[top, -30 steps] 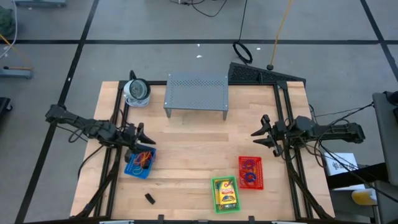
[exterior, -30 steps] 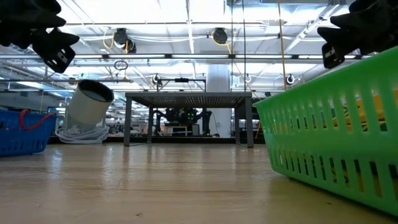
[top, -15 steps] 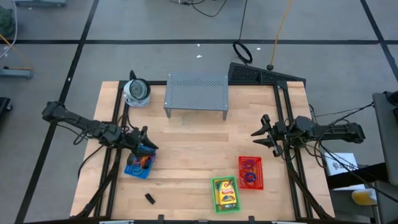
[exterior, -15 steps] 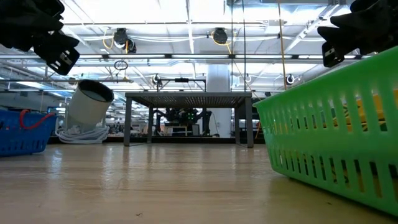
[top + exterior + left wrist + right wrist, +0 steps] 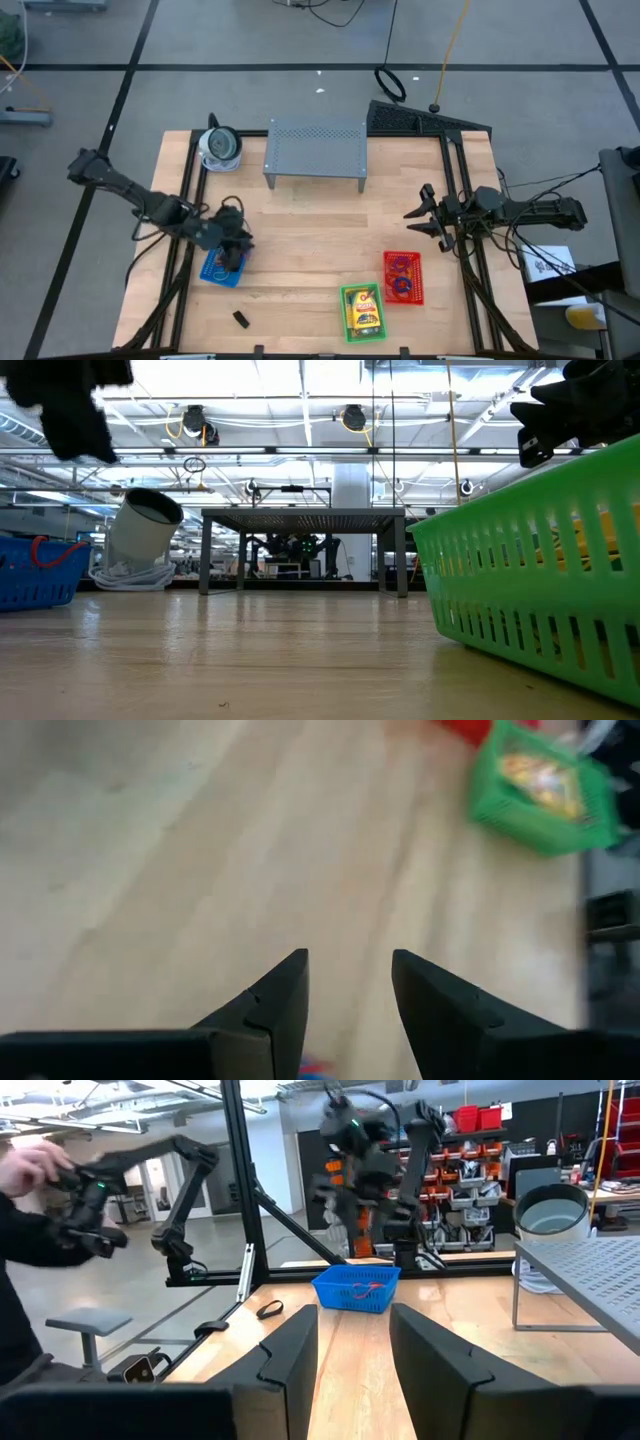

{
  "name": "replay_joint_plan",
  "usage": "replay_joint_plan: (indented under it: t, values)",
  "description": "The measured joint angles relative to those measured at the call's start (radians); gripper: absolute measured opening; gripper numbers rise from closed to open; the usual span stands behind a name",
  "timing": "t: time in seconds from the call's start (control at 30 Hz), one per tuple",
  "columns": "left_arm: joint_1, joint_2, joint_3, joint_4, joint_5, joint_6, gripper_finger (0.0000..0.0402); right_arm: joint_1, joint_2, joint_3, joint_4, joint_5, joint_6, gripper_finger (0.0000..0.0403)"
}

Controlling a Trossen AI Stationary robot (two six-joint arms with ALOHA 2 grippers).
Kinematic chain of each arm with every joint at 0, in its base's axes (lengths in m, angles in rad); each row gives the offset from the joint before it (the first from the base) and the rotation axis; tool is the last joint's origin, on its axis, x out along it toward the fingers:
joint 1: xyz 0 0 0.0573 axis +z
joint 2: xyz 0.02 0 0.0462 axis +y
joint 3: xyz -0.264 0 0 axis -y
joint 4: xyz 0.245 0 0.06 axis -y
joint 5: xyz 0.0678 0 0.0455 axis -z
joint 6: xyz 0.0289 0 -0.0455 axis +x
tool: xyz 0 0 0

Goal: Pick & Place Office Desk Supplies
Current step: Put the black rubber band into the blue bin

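Left claw (image 5: 238,243) open, empty, over blue basket (image 5: 213,272); right claw (image 5: 420,214) open.

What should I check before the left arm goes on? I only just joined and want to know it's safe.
1. Left gripper over the blue basket: ok.
2. Left fingers apart with nothing between them: ok.
3. Rubber bands inside the blue basket: ok.
4. Black clip lying loose on the table, not yet binned: not ok.
5. Right gripper parked by the table's right edge, fingers apart, empty: ok.
6. Which rubber band the left gripper is lined up with: cannot tell.
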Motion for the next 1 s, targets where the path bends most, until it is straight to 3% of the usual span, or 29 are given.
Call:
replay_joint_plan:
  t: [0.2,0.33,0.47,0.7,0.87,1.0]
  values:
    - [-0.142,0.224,0.211,-0.191,0.038,-0.203,0.0154,0.0,0.0,0.0,0.001,0.0,0.0,0.0116]
    - [-0.21,0.357,0.306,-0.219,0.117,-0.187,0.0154,0.0,0.0,0.0,0.0,0.0,0.0,0.0116]
    - [-0.262,0.476,0.396,-0.201,0.191,-0.053,0.0154,0.0,0.0,0.0,0.0,0.0,0.0,0.0116]
    - [-0.336,0.677,0.557,-0.149,0.208,0.345,0.0154,0.0,0.0,0.0,0.001,0.0,0.0,0.0116]
    - [-0.356,0.815,0.663,-0.137,0.261,0.429,0.0154,0.0,0.0,0.0,0.001,0.0,0.0,0.0116]
    - [-0.392,0.881,0.698,-0.167,0.233,0.464,0.0166,0.0,0.0,0.0,0.001,0.0,0.0,0.0116]
